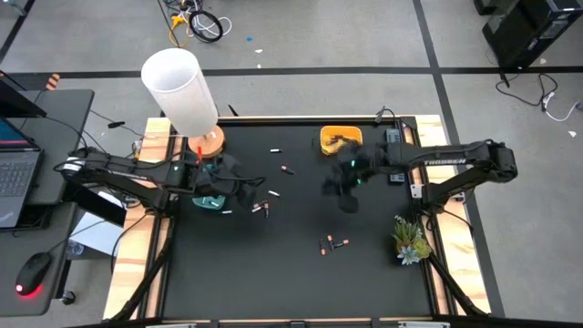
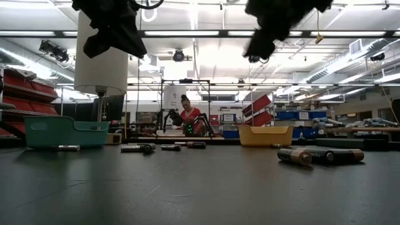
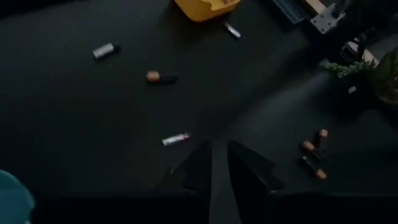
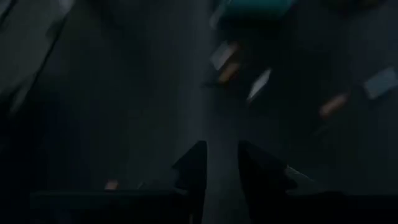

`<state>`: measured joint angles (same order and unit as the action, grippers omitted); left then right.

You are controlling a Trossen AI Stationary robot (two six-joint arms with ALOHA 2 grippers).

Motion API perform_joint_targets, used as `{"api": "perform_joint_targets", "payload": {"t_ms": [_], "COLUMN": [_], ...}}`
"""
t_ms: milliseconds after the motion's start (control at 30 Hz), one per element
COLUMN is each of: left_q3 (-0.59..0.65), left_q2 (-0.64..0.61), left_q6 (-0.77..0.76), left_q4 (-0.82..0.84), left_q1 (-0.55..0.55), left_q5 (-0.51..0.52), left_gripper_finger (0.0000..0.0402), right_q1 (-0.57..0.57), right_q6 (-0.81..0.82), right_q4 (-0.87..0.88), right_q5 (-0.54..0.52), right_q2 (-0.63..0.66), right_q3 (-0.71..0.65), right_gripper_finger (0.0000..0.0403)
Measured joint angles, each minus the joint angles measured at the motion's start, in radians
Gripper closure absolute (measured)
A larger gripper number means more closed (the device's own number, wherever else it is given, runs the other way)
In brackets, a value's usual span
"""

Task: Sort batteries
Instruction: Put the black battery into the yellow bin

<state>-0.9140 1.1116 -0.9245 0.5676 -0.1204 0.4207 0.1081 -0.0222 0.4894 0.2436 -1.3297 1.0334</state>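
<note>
Small batteries lie scattered flat on the black table: one silver (image 1: 273,150), one with a pink end (image 1: 288,169), two near the teal bowl (image 1: 265,201) and a small group (image 1: 333,243) toward the near side. The left wrist view shows a silver one (image 3: 106,50), a dark copper-ended one (image 3: 160,77), a white-red one (image 3: 175,139) and a group (image 3: 314,155). My left gripper (image 1: 244,182) (image 3: 219,152) hovers beside the teal bowl (image 1: 211,200), narrowly open and empty. My right gripper (image 1: 344,196) (image 4: 221,152) hangs above the table's middle, below the yellow bowl (image 1: 341,138), open and empty.
A tall white cylinder on a wooden base (image 1: 179,87) stands at the far left corner, by the teal bowl. A green plant sprig (image 1: 410,239) sits at the right edge. In the low view both grippers (image 2: 119,37) (image 2: 262,44) are well above the table.
</note>
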Motion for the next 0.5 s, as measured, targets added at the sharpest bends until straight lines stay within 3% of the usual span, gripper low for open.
{"api": "perform_joint_targets", "payload": {"t_ms": [200, 500], "left_q3": [0.0, 0.0], "left_q2": [0.044, 0.104], "left_q6": [-0.048, -0.131], "left_q4": [0.001, 0.003], "left_q1": [-0.009, -0.002], "left_q5": [-0.067, -0.072], "left_gripper_finger": [0.0313, 0.0311], "right_q1": [-0.168, -0.319], "right_q6": [-0.1, -0.112], "right_q4": [0.201, 0.065], "right_q5": [0.049, 0.072], "right_q2": [0.004, 0.003], "right_q3": [-0.086, -0.219], "right_gripper_finger": [0.0278, 0.0222]}}
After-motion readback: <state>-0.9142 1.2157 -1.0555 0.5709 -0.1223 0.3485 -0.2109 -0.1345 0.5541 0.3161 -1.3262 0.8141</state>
